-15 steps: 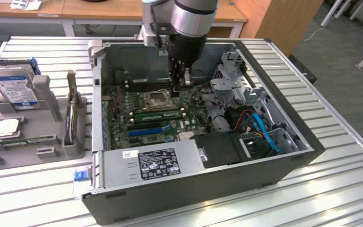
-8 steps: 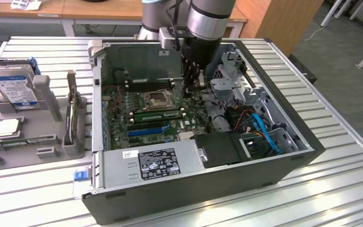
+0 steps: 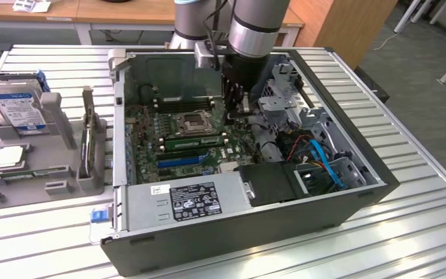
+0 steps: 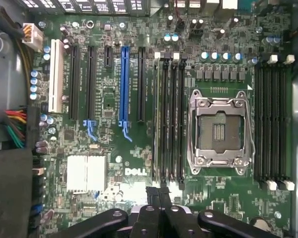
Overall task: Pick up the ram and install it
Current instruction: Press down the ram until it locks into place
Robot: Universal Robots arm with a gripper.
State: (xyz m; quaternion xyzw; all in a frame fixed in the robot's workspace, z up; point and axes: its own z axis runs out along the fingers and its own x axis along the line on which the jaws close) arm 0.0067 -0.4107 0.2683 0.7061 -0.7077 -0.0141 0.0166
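The ram (image 3: 195, 140), a long green stick, lies seated in a black slot just beside the empty CPU socket (image 3: 190, 122) on the motherboard inside the open computer case. My gripper (image 3: 236, 106) hangs inside the case above the board, a little beyond the stick's end towards the exterior view's right. In the wrist view my gripper (image 4: 159, 192) looks straight down on the bank of black memory slots (image 4: 169, 124). Its dark fingers (image 4: 150, 213) are pressed together with nothing between them, in line with the slots' near ends.
The case walls (image 3: 254, 232) ring the board. A drive cage and blue cables (image 3: 324, 163) crowd the exterior view's right. The power supply (image 3: 184, 200) sits at the front. A grey fixture (image 3: 53, 145) outside holds a blue-labelled hard drive (image 3: 18, 104) and a silver CPU (image 3: 10, 156).
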